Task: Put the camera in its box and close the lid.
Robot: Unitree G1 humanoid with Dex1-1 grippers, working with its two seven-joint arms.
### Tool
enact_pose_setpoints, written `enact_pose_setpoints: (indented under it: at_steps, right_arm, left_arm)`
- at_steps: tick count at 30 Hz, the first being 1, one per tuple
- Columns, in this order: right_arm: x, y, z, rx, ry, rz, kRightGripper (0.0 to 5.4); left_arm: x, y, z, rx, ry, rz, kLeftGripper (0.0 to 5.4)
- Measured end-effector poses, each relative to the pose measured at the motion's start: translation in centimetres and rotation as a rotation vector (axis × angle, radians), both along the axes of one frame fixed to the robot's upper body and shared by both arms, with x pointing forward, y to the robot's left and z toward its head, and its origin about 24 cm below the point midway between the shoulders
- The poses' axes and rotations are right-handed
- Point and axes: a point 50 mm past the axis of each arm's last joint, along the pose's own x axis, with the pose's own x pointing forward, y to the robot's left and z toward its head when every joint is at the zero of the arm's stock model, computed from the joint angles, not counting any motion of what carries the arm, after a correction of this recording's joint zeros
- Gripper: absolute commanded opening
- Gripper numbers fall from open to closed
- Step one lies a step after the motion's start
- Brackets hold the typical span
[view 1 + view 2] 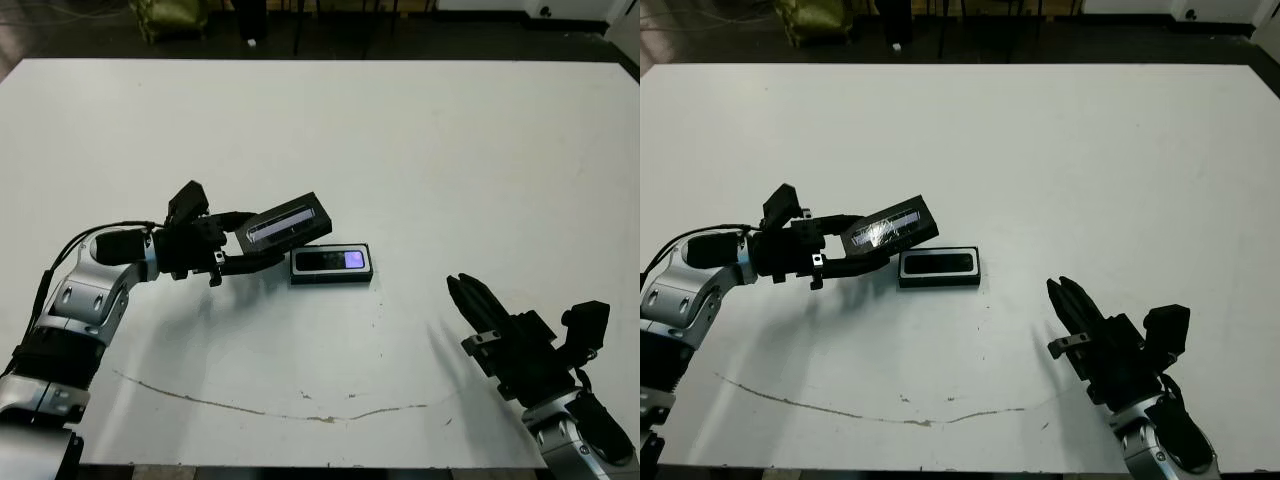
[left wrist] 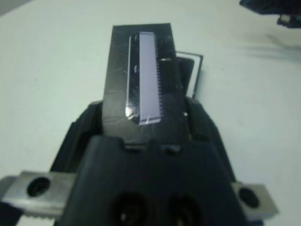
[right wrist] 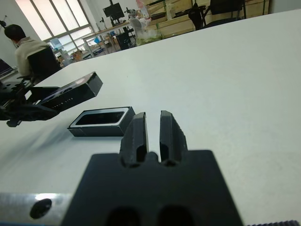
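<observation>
Your left tool [image 1: 232, 243] is clamped on one short end of the lid [image 1: 288, 222], a black rectangular block with a long glossy silvery-grey strip down its top face. You hold it raised off the white counter [image 1: 420, 150] and tilted, its free end pointing toward the middle of the counter, just above and behind the near-left corner of the box [image 1: 331, 265]. The box is a shallow black tray with rounded corners and a thin pale rim, lying flat on the counter just beside your left tool. Inside it sits the camera [image 1: 330, 261], a slim black bar with a small bluish-purple glassy patch toward its right end. In the left wrist view the lid's strip shows a fine toothed edge along one side and faint scuffs on the matte black around it. Your right tool [image 1: 470, 297] hovers low over the counter well to the right of the box, its 2 black ribbed fingers [image 3: 137, 133] together with only a narrow slit between them, holding nothing. A thin brownish line runs across the counter's near edge.
</observation>
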Motion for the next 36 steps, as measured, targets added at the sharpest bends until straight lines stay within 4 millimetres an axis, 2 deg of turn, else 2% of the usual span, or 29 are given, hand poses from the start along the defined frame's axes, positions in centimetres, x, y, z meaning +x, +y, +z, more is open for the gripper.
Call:
enact_pose_setpoints:
  at_steps: [10,23,36]
  right_arm:
    - [0.1,0.0,-0.2,0.011,0.006,0.008,0.0]
    - [0.0,0.1,0.1,0.037,-0.016,0.026,0.0]
    - [-0.2,0.1,0.4,0.031,0.0,0.01,0.0]
  left_arm:
    - [0.7,-0.4,0.1,0.09,0.034,-0.105,2.44]
    - [0.8,-1.4,0.3,0.124,0.076,-0.172,2.44]
    - [0.8,-3.0,-0.6,0.148,0.079,-0.207,2.44]
